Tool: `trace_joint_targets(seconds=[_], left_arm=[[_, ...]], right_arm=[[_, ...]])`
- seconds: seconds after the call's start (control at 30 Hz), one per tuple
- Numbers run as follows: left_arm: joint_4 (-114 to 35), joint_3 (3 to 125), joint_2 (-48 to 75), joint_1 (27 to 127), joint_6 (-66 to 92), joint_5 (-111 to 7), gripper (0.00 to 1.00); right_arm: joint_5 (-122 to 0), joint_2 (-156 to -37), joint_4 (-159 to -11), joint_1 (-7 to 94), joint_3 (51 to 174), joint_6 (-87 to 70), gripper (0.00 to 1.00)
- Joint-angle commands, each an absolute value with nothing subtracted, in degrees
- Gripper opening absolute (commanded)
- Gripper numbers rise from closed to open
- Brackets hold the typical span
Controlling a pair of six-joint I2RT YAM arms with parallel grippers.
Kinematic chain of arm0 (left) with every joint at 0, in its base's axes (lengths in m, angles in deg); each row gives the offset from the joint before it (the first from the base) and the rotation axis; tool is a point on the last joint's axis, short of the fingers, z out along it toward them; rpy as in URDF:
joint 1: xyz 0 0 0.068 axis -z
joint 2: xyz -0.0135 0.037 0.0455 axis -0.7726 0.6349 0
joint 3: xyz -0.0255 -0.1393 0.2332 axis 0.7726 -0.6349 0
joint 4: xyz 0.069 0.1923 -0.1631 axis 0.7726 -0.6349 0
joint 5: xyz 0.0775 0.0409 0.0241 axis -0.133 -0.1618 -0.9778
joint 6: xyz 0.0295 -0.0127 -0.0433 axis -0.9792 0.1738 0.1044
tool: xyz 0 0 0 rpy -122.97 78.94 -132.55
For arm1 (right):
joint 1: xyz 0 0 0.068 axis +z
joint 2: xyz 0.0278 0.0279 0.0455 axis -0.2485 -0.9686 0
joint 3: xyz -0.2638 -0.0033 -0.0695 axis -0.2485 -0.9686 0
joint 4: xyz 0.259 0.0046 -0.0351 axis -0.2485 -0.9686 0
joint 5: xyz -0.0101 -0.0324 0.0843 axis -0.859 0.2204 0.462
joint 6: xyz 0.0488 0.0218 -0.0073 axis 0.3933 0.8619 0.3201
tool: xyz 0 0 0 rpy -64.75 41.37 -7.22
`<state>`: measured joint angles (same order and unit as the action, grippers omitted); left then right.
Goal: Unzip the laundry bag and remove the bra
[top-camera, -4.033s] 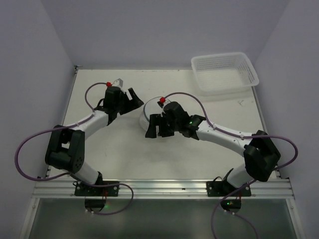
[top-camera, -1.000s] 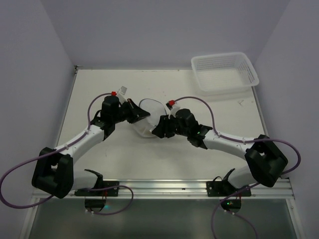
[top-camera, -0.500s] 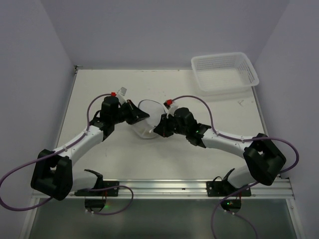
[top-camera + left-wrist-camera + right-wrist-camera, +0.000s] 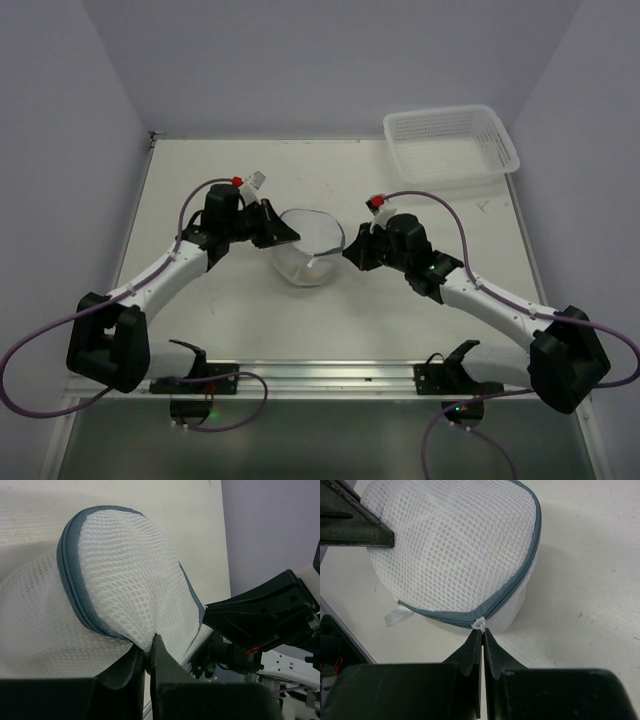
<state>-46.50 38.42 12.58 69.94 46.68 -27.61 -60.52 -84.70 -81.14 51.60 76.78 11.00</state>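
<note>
You are holding the bag (image 4: pixel 308 247) by its mesh with your left hand (image 4: pixel 283 235) clamped shut, and your right hand (image 4: pixel 350 255) is pinching the pull (image 4: pixel 479 623). The bag is sitting on the surface (image 4: pixel 330 175), well apart from the basket (image 4: pixel 450 145) (zip looking closed, so unzipping and removing the bra are both left).

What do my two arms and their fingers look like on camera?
The left arm and right arm have white links with bulky black joints. A purple cable loops along each, and a small red cap sits near each wrist. The fingers are black wedges tapering to thin tips.
</note>
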Motion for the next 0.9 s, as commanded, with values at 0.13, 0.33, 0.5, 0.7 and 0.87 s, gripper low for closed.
trace_joint_targets(seconds=[0.13, 0.33, 0.5, 0.7, 0.87], left_arm=[[-55.33, 51.25, 23.91, 66.32, 33.20, -23.44, 0.00], [-49.01, 56.19, 28.94, 66.32, 43.46, -24.67, 0.77], [-48.91, 48.82, 18.34, 66.32, 49.01, -33.63, 1.00], [-45.93, 37.30, 8.11, 69.29, 55.87, -37.95, 0.97], [-38.55, 32.38, 8.72, 73.26, 60.61, -38.39, 0.87]], right_arm=[[-63.14, -83.21, -89.79, 51.13, 81.15, 10.69, 0.00], [-61.72, -87.77, -86.28, 56.13, 85.89, 18.95, 0.00], [-62.51, -95.06, -86.10, 60.35, 91.87, 21.95, 0.00], [-62.08, -100.34, -85.04, 62.82, 96.71, 23.10, 0.00], [-60.93, -102.10, -84.87, 63.52, 97.86, 22.84, 0.00]])
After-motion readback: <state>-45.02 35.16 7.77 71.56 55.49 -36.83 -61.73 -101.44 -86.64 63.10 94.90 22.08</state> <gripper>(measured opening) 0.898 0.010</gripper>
